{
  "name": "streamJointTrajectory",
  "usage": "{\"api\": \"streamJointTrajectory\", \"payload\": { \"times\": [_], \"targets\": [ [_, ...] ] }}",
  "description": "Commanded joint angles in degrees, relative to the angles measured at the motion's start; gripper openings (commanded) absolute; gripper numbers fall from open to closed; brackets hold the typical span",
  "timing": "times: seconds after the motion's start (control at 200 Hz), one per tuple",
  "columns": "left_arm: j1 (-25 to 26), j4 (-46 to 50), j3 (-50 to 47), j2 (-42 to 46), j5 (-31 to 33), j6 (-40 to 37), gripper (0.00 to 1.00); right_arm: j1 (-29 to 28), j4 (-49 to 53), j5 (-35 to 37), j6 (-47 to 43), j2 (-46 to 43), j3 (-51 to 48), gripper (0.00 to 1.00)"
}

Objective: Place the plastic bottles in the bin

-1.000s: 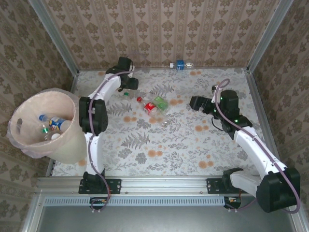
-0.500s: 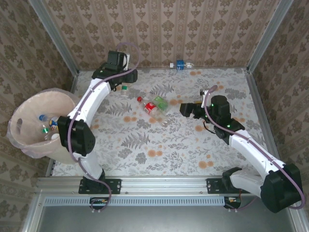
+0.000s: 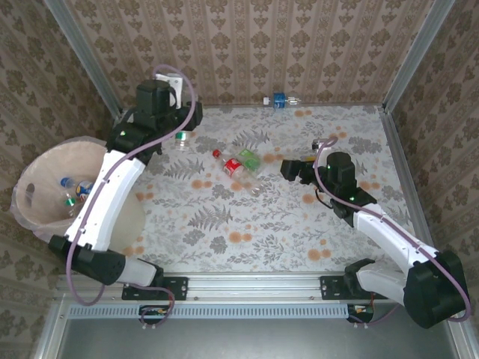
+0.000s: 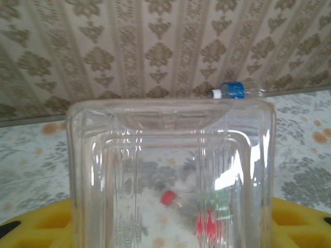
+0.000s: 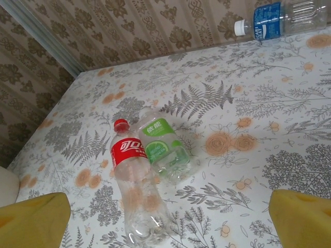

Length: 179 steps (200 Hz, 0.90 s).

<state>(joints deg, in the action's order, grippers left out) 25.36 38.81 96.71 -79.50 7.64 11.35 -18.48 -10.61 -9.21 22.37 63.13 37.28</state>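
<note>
Now carry step: my left jaws clamped on clear bottle (image 4: 170, 170); bin (image 3: 41, 172) back to their left, lower. Next I swing over rim, then let go. My right jaws spread wide, empty; red bottle (image 5: 129, 155) and green bottle (image 5: 160, 150) just ahead.

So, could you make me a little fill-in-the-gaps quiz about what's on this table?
1. The left claw grips a clear bottle, while the right claw stands wide ____.
2. The bottle with the red label lies beside one whose label is ____.
3. The bottle by the far wall has a ____ label.
4. The big tub on the left holds several ____.

Missing words: open; green; blue; bottles
</note>
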Motion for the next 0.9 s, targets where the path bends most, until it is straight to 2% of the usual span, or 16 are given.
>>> {"api": "streamJointTrajectory", "payload": {
  "times": [0.0, 0.065, 0.13, 0.37, 0.625, 0.755, 0.89],
  "targets": [
    [-1.55, 5.76, -0.05, 3.77, 9.56, -1.84, 0.59, -0.10, -1.79, 1.81, -1.48, 0.89, -0.98, 1.00],
    [-3.85, 7.79, -0.12, 5.51, 12.65, -1.71, 0.59, -0.11, -1.78, 2.00, -1.79, 1.32, -0.98, 1.00],
    [-7.21, 8.92, -0.70, 7.20, 13.01, -1.03, 0.59, -0.13, -1.86, 2.16, -1.97, 1.87, -0.98, 1.00],
    [-22.06, 10.04, -3.07, 11.73, 10.03, 0.76, 0.59, -0.10, -2.13, 2.22, -2.33, 3.83, 0.25, 1.00],
    [-33.82, 12.12, -3.53, 13.14, 10.15, 1.88, 0.59, -0.12, -0.89, 2.19, -3.11, 4.10, 1.02, 1.00],
    [-42.49, 12.96, -4.23, 13.15, 5.94, 3.23, 0.59, -0.15, -0.32, 1.83, -3.40, 4.60, 1.90, 1.00],
    [-50.45, 14.55, -5.53, 12.56, 7.49, 2.96, 0.59, -0.13, 0.10, 1.37, -3.51, 5.73, 3.20, 1.00]
  ]
}}
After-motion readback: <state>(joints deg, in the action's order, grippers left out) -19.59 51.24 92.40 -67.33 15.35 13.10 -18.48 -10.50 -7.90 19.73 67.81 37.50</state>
